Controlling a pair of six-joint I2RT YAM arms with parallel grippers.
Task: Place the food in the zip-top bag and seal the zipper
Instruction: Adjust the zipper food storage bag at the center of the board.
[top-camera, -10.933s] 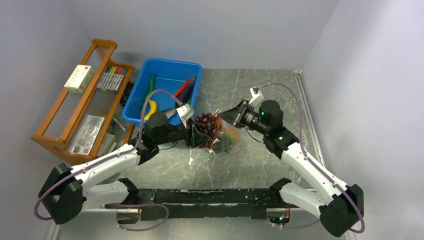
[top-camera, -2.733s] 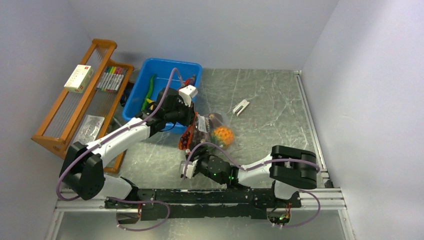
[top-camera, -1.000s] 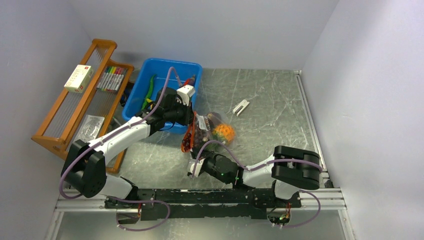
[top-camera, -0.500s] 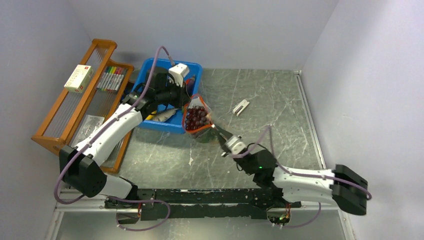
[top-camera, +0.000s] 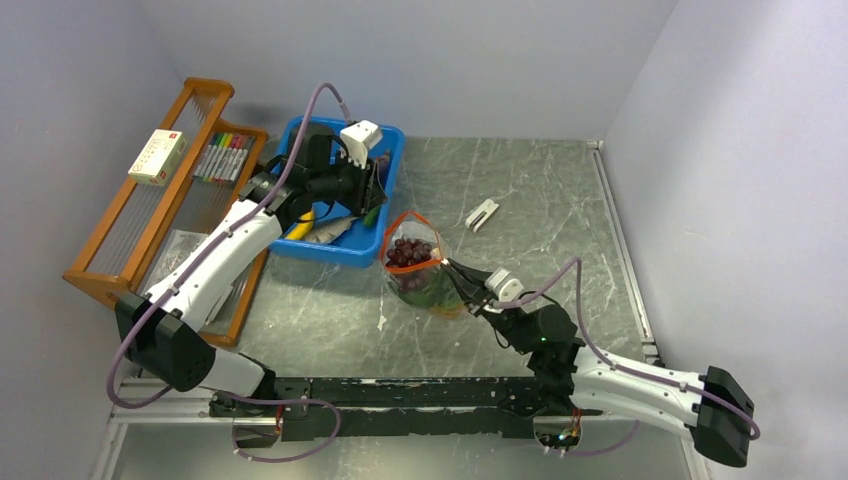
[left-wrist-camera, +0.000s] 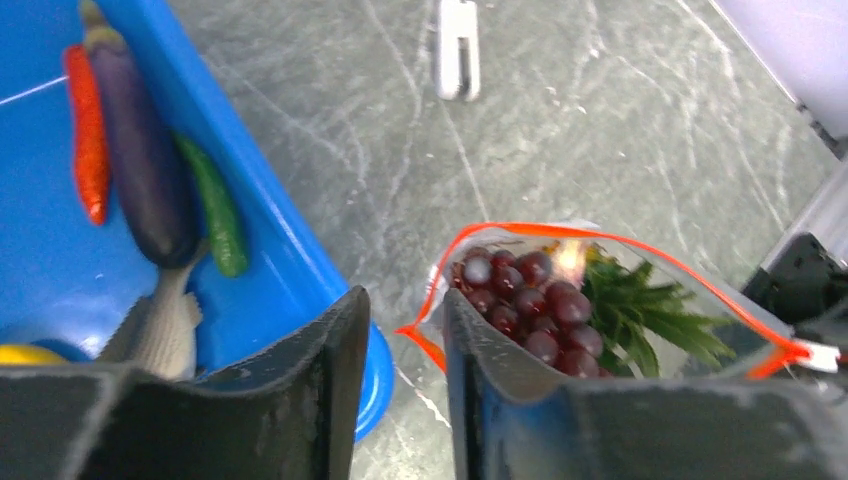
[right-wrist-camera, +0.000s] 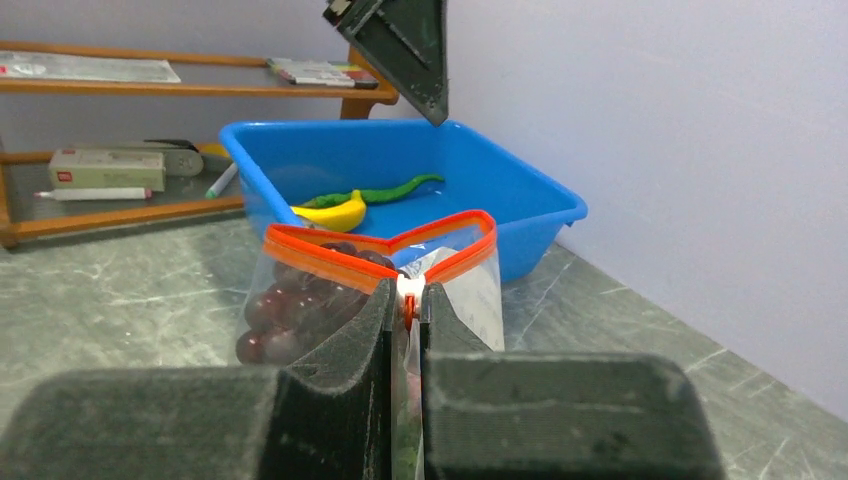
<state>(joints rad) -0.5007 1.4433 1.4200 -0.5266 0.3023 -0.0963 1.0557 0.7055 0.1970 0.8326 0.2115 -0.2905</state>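
While right tool (right-wrist-camera: 405, 300) pinches zipper (right-wrist-camera: 330, 255), left tool (left-wrist-camera: 405, 312) has released bag (right-wrist-camera: 470, 290).

Pale lilac walls (top-camera: 420, 60) enclose a grey marbled table (top-camera: 540, 200), with a wooden rack (top-camera: 208, 92) at the frame's left.
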